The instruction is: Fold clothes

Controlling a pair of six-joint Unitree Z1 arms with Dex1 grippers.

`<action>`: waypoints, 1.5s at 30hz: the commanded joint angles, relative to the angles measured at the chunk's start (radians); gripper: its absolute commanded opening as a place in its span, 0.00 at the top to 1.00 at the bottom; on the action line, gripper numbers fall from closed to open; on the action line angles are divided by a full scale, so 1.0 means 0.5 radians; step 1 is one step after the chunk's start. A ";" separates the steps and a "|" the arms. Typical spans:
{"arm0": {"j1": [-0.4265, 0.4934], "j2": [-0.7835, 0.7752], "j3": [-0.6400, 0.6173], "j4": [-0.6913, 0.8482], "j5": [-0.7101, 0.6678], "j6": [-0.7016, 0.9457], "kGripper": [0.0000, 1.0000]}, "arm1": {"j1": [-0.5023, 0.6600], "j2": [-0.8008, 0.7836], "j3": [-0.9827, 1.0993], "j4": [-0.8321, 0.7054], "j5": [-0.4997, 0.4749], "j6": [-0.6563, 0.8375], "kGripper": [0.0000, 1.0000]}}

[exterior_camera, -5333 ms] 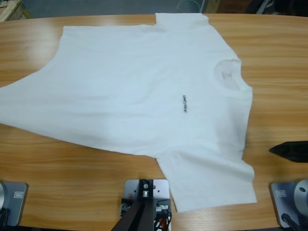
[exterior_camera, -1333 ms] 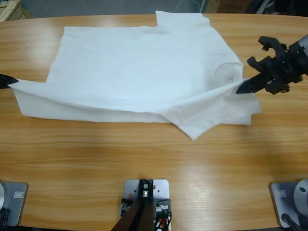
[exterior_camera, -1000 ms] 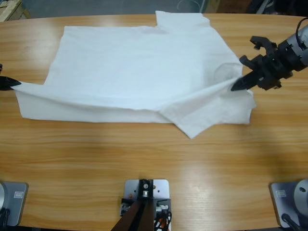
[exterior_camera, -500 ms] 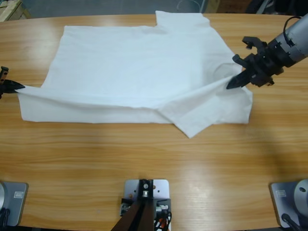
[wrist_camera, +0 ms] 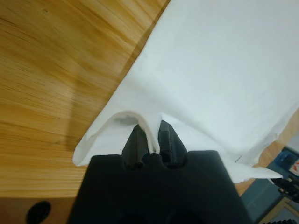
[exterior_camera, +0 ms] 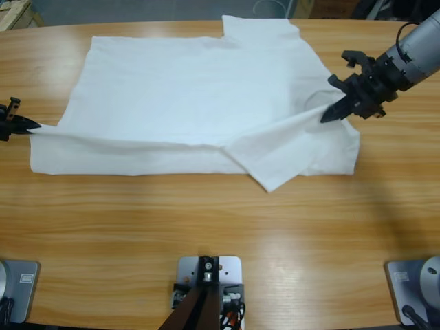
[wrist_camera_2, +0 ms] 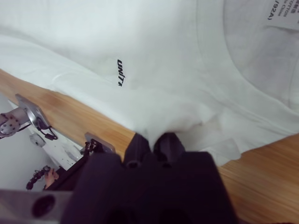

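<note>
We count one white T-shirt [exterior_camera: 199,89], two grippers, one wooden table [exterior_camera: 206,227]; metal mounting plates along the tabletop's near edge in the high view.

Far left of the high frame: left gripper [exterior_camera: 31,126] pokes in from the left edge at mid height, jaws pointing right, clenched on the shirt's left edge; left wrist view confirms it, a pinch of white fabric [wrist_camera: 196,79] pulled up between the two jaws of the left gripper [wrist_camera: 152,140], cloth tented just around the grip, bare wood at the left of that frame.

Centre of the high frame: shirt lies across the upper half of the table, spread flat along its upper part; its lower edge is doubled over into a long band running left to right, with a pointed flap hanging lowest at centre-right; one sleeve sticks out at the top centre.

Right: right gripper [exterior_camera: 324,118] comes in from the upper right corner on a silver forearm, angled down-left, jaws closed on the fabric near the collar; a taut ridge of cloth runs from it down-left to the flap. Right wrist view: right gripper [wrist_camera_2: 153,138] grasps the shirt [wrist_camera_2: 154,46] just below the small dark chest print [wrist_camera_2: 121,73]; neck opening with label at upper right of that frame; table edge and rig hardware at lower left.
</note>
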 commanded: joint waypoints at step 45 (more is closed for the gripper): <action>0.122 0.261 -0.119 -0.014 0.020 0.212 0.24 | -0.079 0.151 -0.304 0.166 -0.284 -0.057 0.00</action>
